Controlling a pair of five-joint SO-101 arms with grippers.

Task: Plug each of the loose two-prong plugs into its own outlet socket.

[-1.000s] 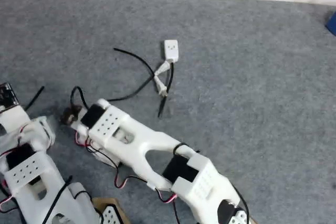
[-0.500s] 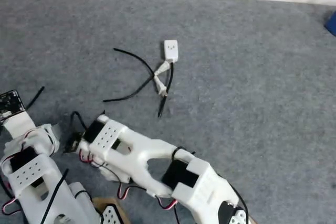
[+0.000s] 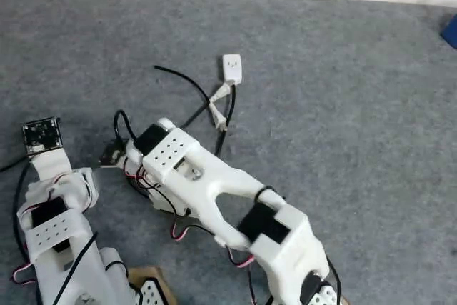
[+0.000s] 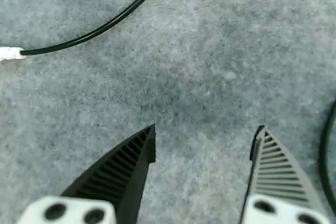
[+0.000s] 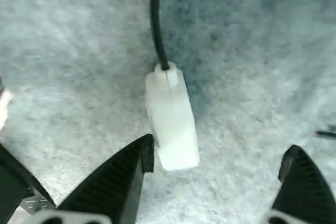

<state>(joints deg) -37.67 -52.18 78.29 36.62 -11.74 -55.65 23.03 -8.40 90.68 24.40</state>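
We see right gripper [image 5: 218,150] spread wide; white plug [image 5: 170,124] flat on grey carpet [image 5: 252,51] between fingers, hard by one. Left gripper [image 4: 206,132] spread above carpet, black cable [image 4: 105,24] beyond. Outlet socket [image 3: 233,68] well apart.

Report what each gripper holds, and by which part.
Nothing is held. The left gripper is open over carpet; the right gripper is open, the white plug lying loose between its jaws.
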